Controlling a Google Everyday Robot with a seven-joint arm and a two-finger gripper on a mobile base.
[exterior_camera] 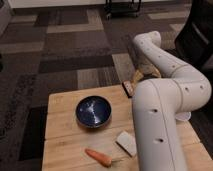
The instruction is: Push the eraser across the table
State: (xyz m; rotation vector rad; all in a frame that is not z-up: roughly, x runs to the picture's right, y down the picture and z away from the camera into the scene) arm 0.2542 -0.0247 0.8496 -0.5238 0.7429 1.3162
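Note:
The eraser [128,89] is a small dark bar with a reddish strip, lying at the far edge of the light wooden table [65,130], right of the blue bowl [93,111]. My white arm [160,100] rises from the lower right, bends over the far edge and comes back down. My gripper [138,76] hangs just beyond and slightly right of the eraser; I cannot tell if they touch.
A white rectangular block [127,142] and an orange carrot [98,157] lie near the front of the table. A white cup [183,116] peeks out behind my arm at the right. Dark patterned carpet [65,55] surrounds the table.

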